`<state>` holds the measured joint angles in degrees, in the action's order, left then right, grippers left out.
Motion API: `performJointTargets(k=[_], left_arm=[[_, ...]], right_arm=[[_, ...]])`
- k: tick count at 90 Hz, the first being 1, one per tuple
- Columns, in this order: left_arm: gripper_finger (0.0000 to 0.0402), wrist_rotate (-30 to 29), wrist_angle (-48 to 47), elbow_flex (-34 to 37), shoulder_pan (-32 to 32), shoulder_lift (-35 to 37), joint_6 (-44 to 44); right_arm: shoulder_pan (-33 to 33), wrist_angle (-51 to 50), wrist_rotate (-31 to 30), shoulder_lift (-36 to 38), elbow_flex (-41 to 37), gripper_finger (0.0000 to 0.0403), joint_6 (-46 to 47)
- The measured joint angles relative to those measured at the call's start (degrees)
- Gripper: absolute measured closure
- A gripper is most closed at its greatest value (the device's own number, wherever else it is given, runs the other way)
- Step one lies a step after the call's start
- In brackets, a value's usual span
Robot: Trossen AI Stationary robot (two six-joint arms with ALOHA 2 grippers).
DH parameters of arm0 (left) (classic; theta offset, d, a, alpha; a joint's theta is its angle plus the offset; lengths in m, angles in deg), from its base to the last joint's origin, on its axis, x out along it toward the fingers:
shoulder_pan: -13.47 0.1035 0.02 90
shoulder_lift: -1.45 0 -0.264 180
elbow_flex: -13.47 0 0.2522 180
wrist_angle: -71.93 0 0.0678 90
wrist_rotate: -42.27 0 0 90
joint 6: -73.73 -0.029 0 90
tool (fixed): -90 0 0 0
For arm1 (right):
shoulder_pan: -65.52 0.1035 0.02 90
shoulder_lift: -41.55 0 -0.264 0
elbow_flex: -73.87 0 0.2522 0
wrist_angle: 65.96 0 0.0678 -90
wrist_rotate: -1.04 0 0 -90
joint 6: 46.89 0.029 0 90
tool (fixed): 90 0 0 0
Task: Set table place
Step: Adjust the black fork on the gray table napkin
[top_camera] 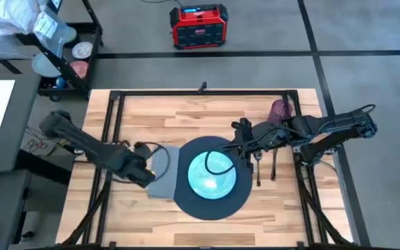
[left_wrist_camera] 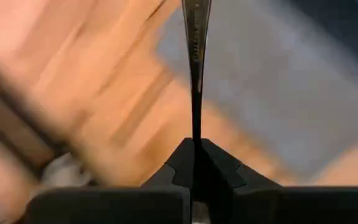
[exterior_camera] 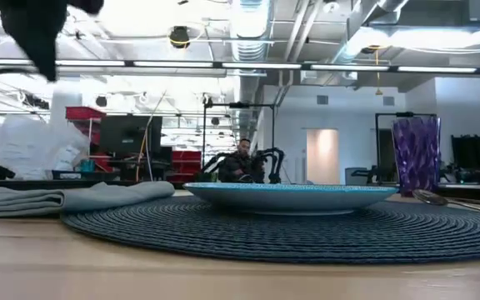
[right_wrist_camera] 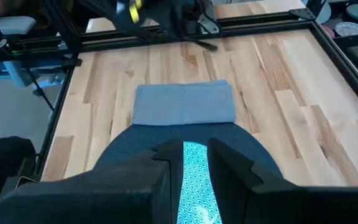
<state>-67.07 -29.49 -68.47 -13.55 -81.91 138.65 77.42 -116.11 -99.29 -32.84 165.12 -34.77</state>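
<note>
Fork-like slim metal utensil (left_wrist_camera: pixel 196 37), clenched in the left gripper (top_camera: pixel 143 171) above the grey square napkin (top_camera: pixel 160 173), wants lowering flat; right gripper (top_camera: pixel 242 142), fingers apart, waits over the teal round plate (top_camera: pixel 212 175).

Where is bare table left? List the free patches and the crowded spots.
Free: the far table strip beyond the mat, left of the purple cup, and both near corners. Crowded: cutlery and right tool right of the mat; left tool over the napkin.
</note>
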Motion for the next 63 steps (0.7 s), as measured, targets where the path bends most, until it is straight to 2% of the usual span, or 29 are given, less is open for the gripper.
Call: performJointTargets(k=[5, 13, 27, 46, 63], left_arm=[[0.0401, 0.05, -2.80, -1.74, 0.48, -5.03, -3.36], [0.0401, 0.18, -1.06, -3.53, 0.87, -11.39, -11.06], [0.0401, -1.79, -2.10, -7.74, 0.39, -21.61, -18.63], [0.0401, -5.07, -2.29, -8.60, 0.00, -28.82, -26.79], [0.0401, -8.20, -2.34, -8.60, -1.03, -31.30, -34.25]], right_arm=[[0.00, -0.02, 0.00, 0.00, 0.00, 0.0341, -0.02], [0.00, 0.00, 0.00, 0.00, 0.00, 0.0341, -0.11], [0.00, -0.25, -0.02, 0.00, 0.00, 0.0341, -0.13], [0.00, -0.87, -0.02, 0.02, 0.00, 0.0341, -0.11], [0.00, -1.54, -0.02, 0.04, 0.00, 0.0341, -0.11]])
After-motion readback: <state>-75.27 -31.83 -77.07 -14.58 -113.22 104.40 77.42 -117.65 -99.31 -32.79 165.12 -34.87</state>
